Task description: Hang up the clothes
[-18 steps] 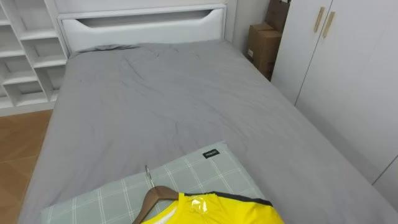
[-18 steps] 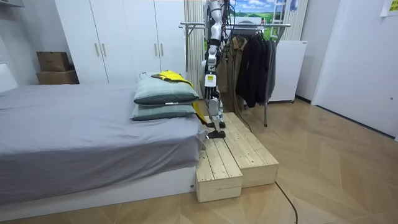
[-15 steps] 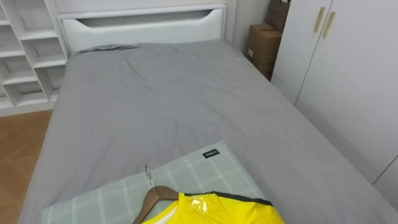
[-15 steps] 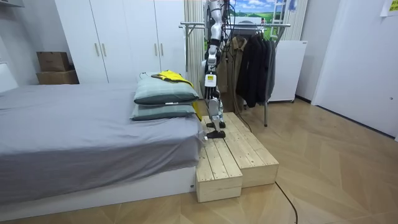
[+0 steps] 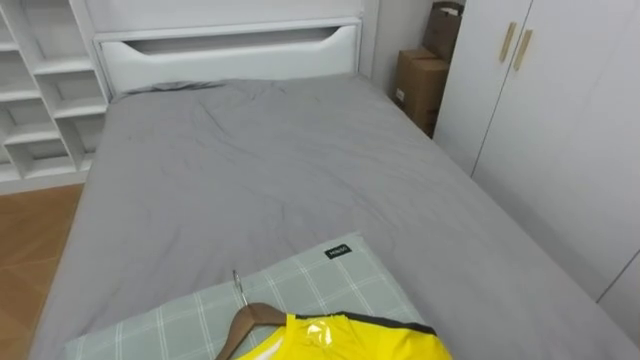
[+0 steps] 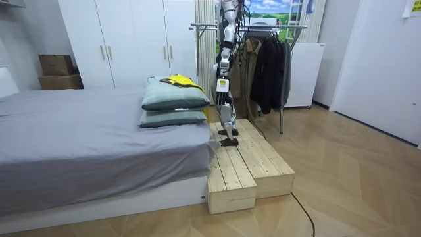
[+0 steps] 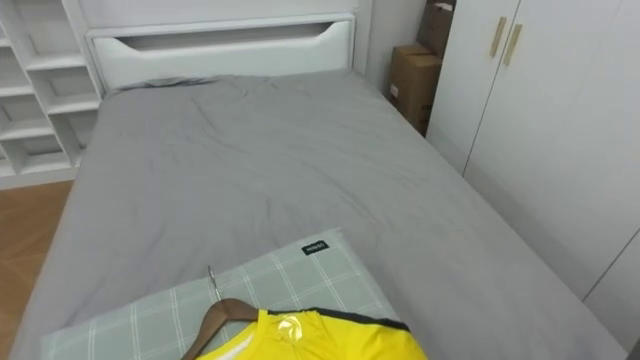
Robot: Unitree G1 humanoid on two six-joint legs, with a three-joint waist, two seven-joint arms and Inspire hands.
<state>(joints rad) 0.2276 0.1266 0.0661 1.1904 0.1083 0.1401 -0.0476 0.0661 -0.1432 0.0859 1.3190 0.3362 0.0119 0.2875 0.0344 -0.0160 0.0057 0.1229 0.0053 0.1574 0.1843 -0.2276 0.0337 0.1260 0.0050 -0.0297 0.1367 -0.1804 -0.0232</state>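
The yellow garment (image 5: 345, 340) lies at the bottom edge of the frame in the eye views, on a wooden hanger (image 5: 250, 318). The hanger's metal hook (image 5: 238, 281) points toward the upper part of the frame. Both rest on a green checked pillow (image 5: 310, 285), and no hand touches them. In the room view the garment sits on top of two stacked pillows, at the end of the bed that is near the robot.

The robot stands upright on a wooden platform (image 6: 253, 164), touching that end of the bed, and it faces the room view's left. Its left hand (image 6: 222, 83) hangs low beside the body. It is too small there, so I cannot tell if it is open or closed.

The bed (image 5: 260, 170) has a grey sheet with some soft wrinkles and fills the middle of the frame. A white headboard (image 5: 230, 45) closes it at the top. At the lower left there is a wooden floor (image 5: 30, 240).

White shelves (image 5: 40, 90) stand at the upper left. Cardboard boxes (image 5: 420, 75) are stacked at the upper right, between the headboard and a white wardrobe (image 5: 570, 140) whose doors are closed. In the room view a clothes rack (image 6: 263, 27) stands just behind the robot, and dark clothes (image 6: 270, 72) hang on it.
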